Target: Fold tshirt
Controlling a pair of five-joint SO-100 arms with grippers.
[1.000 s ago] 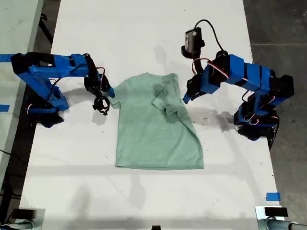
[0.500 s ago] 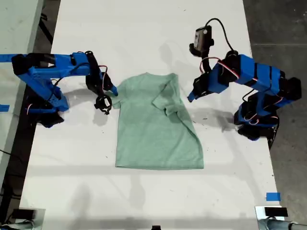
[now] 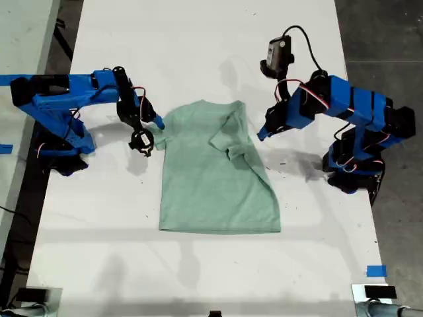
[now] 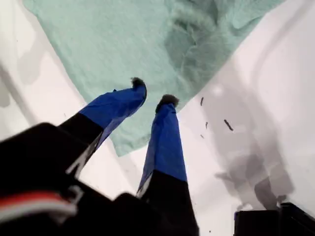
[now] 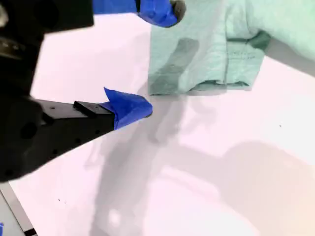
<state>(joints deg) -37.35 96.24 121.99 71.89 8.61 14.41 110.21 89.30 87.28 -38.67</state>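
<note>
well, the tshirt [image 3: 211, 185] lies flat on the white desk [image 3: 198, 39], between the two blue arms, neck end toward the far side of the exterior view. its sleeve on the exterior view's right is folded in over the chest, leaving a rumpled ridge there; the bottom hem runs straight.

my first tool [image 3: 259, 135] is at the shirt's edge on the exterior view's right. in its own wrist view the first tool [image 4: 152, 93] has its two blue fingers parted by a narrow gap, tips over the cloth [image 4: 98, 39] near its border, with nothing seen pinched between them.

my second tool [image 3: 151, 132] sits at the sleeve on the exterior view's left. its wrist view shows the tool [image 5: 150, 59] spread wide, one tip over the sleeve [image 5: 206, 44], the other over bare desk just beside the hem.
</note>
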